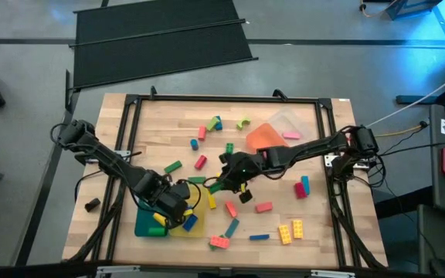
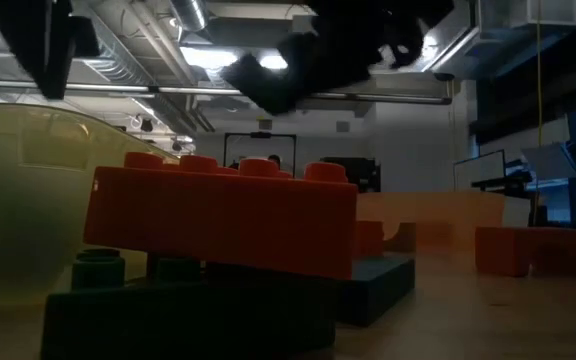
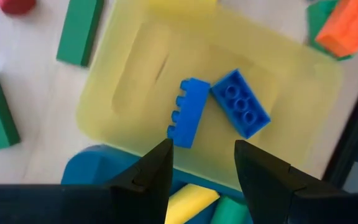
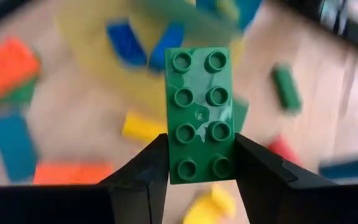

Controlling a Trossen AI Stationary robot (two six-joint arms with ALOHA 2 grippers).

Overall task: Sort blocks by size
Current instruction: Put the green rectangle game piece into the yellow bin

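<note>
A yellow tray [image 1: 195, 225], a teal tray [image 1: 144, 226] and an orange tray [image 1: 263, 137] lie on the wooden table [image 1: 161, 131].

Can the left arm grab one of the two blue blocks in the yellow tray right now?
Probably yes. The left gripper hangs open right over the yellow tray, and the two blue blocks lie bare there with nothing on top of them. The right gripper, off to the side, holds a green block.

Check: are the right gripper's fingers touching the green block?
Touching. In the right wrist view, both fingers press against the long sides of the green block, which sits clamped between them.
</note>
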